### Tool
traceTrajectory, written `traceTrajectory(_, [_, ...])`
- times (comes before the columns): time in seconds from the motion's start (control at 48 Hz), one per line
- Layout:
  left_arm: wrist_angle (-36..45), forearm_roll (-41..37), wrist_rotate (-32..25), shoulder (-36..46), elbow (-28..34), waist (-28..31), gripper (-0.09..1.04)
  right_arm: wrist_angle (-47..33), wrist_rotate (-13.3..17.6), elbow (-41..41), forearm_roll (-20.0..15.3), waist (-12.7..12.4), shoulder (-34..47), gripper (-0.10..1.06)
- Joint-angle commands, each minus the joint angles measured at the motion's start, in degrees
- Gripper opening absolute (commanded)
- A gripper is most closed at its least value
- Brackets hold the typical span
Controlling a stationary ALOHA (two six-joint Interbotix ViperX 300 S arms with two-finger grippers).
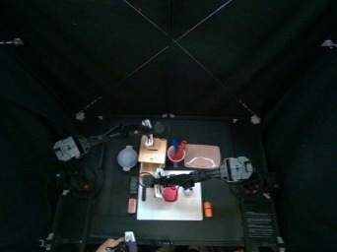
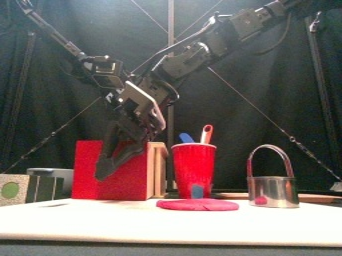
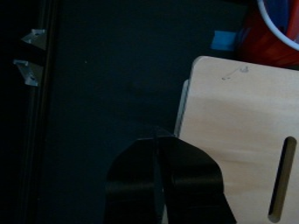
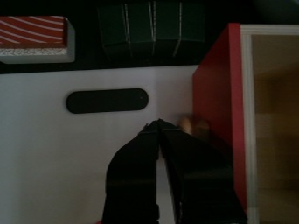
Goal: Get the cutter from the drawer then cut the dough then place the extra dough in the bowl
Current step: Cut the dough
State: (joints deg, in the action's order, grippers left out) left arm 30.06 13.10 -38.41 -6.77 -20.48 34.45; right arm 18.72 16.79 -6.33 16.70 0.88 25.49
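Hovering above the wooden box [image 3: 239, 122], the left gripper [image 3: 163, 136] has jaws closed on nothing, probably waiting. The right gripper [image 4: 158, 125], jaws also together and empty, points beside the red drawer front [image 4: 216, 105], perhaps to push it. The cutter [image 2: 273, 178] stands lower right in the front view, well apart from both, near the dough [image 2: 198, 205].

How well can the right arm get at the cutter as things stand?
Probably yes. The cutter stands in the open beside the cup, handle up with the right forearm above it. The right gripper is shut by the drawer front, so it must open first.
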Motion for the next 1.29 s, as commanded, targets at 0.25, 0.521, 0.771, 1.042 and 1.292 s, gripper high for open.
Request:
traceTrajectory(0.25, [0.00,0.53,0.09,0.70,0.26,0.00,0.34,2.29,-0.35,0.62,2.37,-3.78,-3.96,0.12])
traceTrajectory(0.521, [-0.09,0.62,0.09,0.62,0.18,0.09,0.34,2.64,-0.18,0.44,4.04,-5.19,-4.66,0.12])
traceTrajectory(0.771, [-0.09,0.70,0.18,0.62,0.09,0.09,0.34,3.60,-0.26,-0.18,5.54,-6.86,-5.36,0.12])
traceTrajectory(1.042, [-0.35,0.70,0.18,0.62,0.09,0.18,0.34,3.43,-0.18,-0.35,6.42,-7.65,-5.80,0.12])
traceTrajectory(1.292, [-0.35,0.70,0.44,0.70,0.35,0.18,0.34,3.69,0.09,0.00,5.98,-7.21,-5.98,0.12])
